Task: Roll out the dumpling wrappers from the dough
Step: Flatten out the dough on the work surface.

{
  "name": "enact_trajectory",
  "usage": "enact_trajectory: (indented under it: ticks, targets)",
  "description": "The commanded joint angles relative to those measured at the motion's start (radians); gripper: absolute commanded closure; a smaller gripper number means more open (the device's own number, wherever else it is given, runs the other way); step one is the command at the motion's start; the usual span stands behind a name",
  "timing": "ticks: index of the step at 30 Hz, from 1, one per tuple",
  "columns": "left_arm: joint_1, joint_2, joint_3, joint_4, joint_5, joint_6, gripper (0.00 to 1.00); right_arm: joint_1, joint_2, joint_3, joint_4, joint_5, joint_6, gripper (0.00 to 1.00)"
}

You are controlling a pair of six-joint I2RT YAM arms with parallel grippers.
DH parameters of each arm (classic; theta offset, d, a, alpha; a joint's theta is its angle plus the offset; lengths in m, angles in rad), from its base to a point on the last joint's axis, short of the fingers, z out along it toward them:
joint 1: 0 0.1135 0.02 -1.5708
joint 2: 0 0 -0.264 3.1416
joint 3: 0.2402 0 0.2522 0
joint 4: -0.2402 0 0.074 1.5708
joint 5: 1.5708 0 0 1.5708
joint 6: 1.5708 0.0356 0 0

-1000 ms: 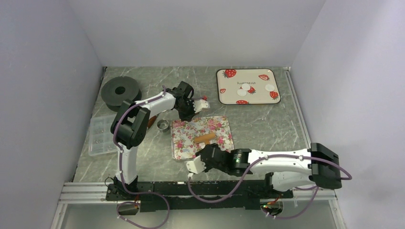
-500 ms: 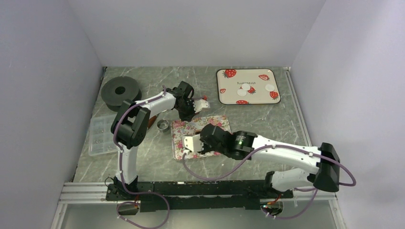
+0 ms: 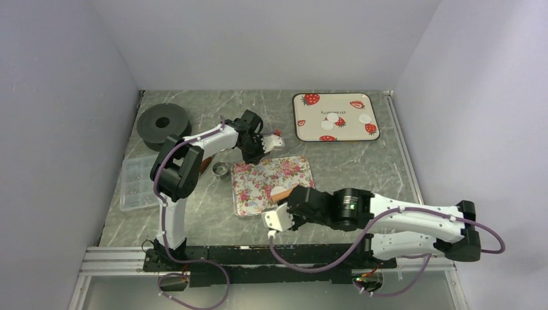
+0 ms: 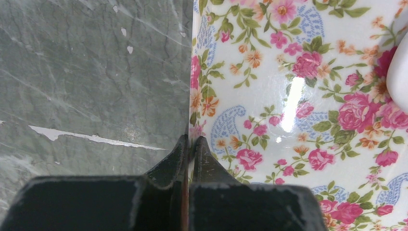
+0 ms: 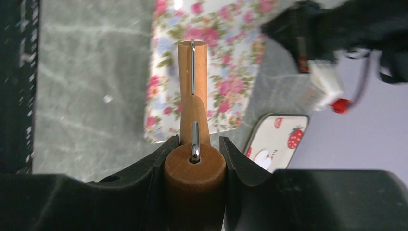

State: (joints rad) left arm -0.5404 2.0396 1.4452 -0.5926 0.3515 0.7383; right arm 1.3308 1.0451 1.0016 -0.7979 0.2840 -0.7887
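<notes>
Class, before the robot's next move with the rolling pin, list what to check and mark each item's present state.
1. Right tool clamped on the wooden rolling pin: ok.
2. Left tool shut on the edge of the floral-patterned tray: ok.
3. Dough on the floral-patterned tray: none visible, near corner hidden: cannot tell.
4. Thin white round dumpling wrappers lying on the strawberry-printed tray: ok.
5. Small round metal ring cutter off the floral-patterned tray: ok.
</notes>
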Motion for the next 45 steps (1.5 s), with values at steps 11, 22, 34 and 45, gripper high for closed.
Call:
enact_trajectory:
  ticks: [11,22,34,45]
  targets:
    - [-0.019,0.115,-0.050,-0.061,-0.068,-0.008,1.00,0.014,0.066,-0.119,0.031,-0.017,-0.026,1.00]
    - [-0.021,0.112,-0.047,-0.062,-0.071,-0.005,1.00,-0.048,0.073,-0.195,0.156,-0.081,-0.029,1.00]
    - [-0.026,0.108,-0.046,-0.062,-0.071,-0.005,1.00,-0.134,0.164,-0.209,0.346,-0.067,-0.104,1.00]
    - [-0.026,0.109,-0.047,-0.061,-0.072,-0.003,1.00,-0.063,0.058,-0.151,0.158,-0.096,-0.042,1.00]
